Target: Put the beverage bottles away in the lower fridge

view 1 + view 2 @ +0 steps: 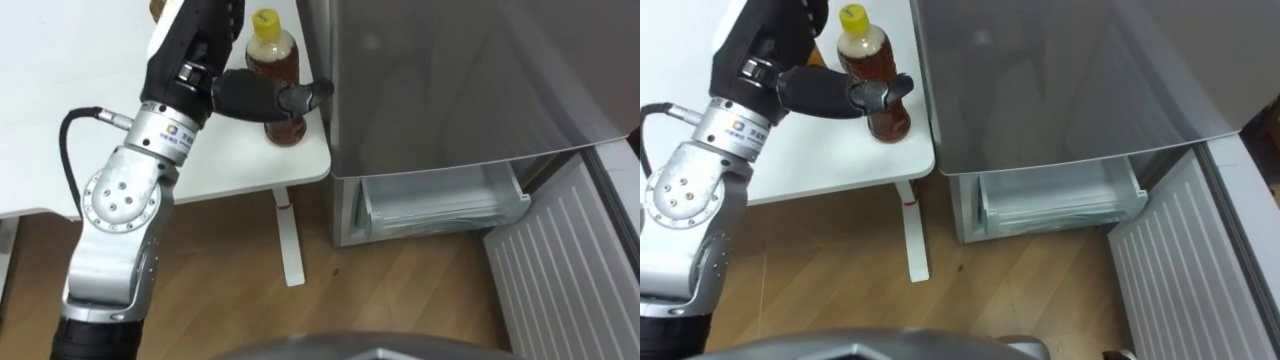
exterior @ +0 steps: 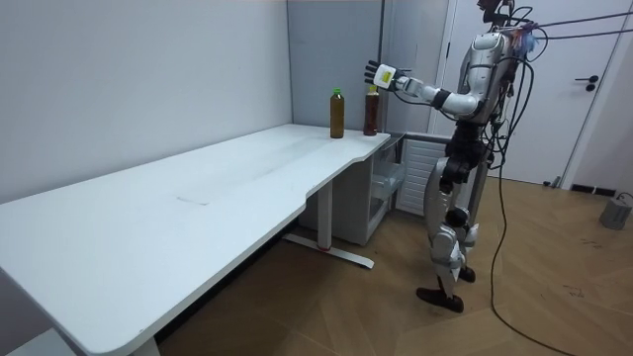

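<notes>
1. Your bottle [image 1: 278,62], yellow-capped and full of brown drink, stands upright on the table [image 1: 60,60] at its corner, just beside the fridge [image 1: 470,80].
2. Any print on the bottle is too small for you to read.
3. Your left hand [image 1: 230,90] is at the bottle with its fingers uncurled. The thumb lies straight across the bottle's front, and the other fingers run up past the top edge of the eye views. In the room view they look spread, above and behind the cap. Nothing is gripped.
4. A second bottle [image 2: 336,113], green-capped, stands on the table near the first, further from the fridge.
5. The fridge's grey upper front is closed. Below it you see the lower compartment open, with a pale drawer [image 1: 440,205] showing.
6. The lower door [image 1: 560,265] is swung out over the wooden floor, ribbed white inside.
7. The table's corner and its white leg [image 1: 290,240] sit close beside the open compartment.
8. You stand at that corner, left arm stretched out over the table.
</notes>
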